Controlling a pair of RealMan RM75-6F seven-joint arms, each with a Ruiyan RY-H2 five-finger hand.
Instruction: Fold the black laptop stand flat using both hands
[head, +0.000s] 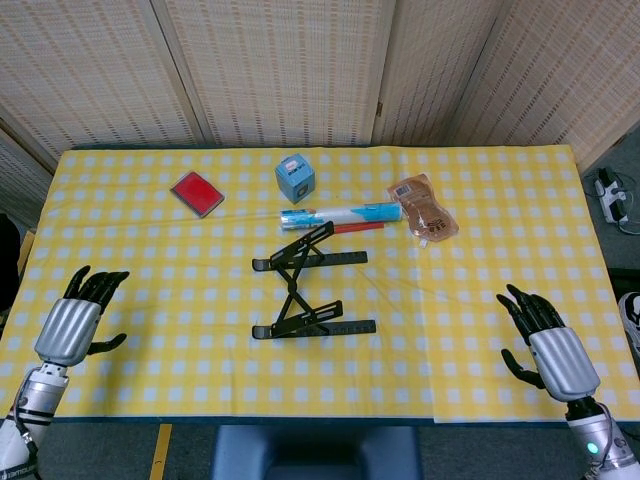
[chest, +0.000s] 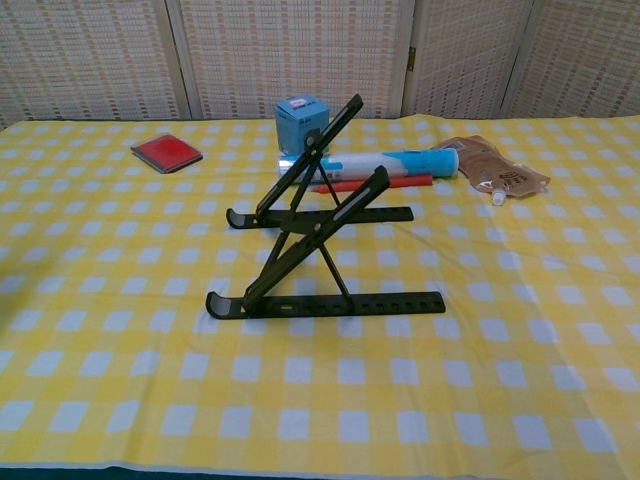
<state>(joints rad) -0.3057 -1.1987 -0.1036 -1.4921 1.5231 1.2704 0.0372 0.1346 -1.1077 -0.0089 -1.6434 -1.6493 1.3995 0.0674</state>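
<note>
Stand's up, and both your hands are empty with fingers spread.

Your black laptop stand (head: 310, 282) sits unfolded near the middle of the yellow checked table (head: 150, 250), both base rails flat on the cloth and the support arms raised at a slant. Your left hand (head: 72, 325) is over the near left edge, holding nothing, well apart from the stand. Your right hand (head: 545, 343) is over the near right edge, likewise loose and empty. Just behind the stand lie a blue-and-white tube (head: 340, 215) and a red pen (head: 358, 228); beyond them a blue box (head: 295, 177), a red card (head: 196, 193) and a brown pouch (head: 422, 207).
</note>
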